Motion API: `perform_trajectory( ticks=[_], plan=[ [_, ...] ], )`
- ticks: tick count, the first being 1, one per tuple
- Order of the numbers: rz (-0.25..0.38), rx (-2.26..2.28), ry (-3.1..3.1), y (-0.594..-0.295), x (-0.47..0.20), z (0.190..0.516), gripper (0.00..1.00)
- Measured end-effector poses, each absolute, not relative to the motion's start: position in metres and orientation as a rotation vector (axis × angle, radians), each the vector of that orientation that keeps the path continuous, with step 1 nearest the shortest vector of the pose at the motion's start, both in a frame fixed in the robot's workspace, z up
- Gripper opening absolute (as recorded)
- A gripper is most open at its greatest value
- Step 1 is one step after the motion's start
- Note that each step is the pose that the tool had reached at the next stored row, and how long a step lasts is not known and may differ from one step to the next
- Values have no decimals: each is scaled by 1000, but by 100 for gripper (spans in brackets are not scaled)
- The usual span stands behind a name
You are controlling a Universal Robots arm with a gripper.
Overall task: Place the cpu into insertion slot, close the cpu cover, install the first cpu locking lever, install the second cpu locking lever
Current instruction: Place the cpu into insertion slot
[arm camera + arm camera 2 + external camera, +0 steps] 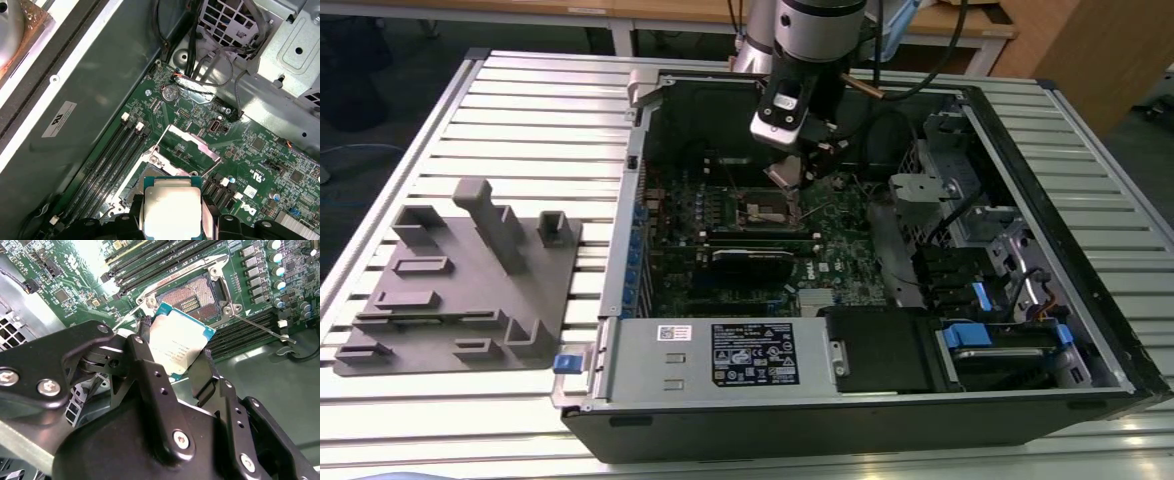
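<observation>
Seen from my remote console: the open black-and-steel computer case (pixel 854 425) on a ribbed metal table (pixel 520 110); the green motherboard (pixel 260 150) lying flat around the insertion slot (pixel 197 295), a square socket with a dark, gold-speckled centre; the arm (pixel 821 25) reaching down over that slot; the cpu cover (pixel 192 139), a thin silver frame, tilted up beside the slot; the gripper (pixel 790 168) clamped on the cpu (pixel 175 347), a flat square with a dull grey top; black fingers (pixel 150 375) pinching its opposite edges, close over the slot, not seated.
</observation>
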State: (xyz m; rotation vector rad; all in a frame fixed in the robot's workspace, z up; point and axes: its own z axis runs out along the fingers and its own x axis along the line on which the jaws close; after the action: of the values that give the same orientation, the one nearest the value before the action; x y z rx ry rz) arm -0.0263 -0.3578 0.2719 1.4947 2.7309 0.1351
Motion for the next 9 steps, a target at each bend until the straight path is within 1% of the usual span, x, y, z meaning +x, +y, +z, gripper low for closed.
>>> perform_trajectory(
  ticks=[9],
  plan=[
    [132, 1669, 2622, -358, -26, 270, 54]
  ],
)
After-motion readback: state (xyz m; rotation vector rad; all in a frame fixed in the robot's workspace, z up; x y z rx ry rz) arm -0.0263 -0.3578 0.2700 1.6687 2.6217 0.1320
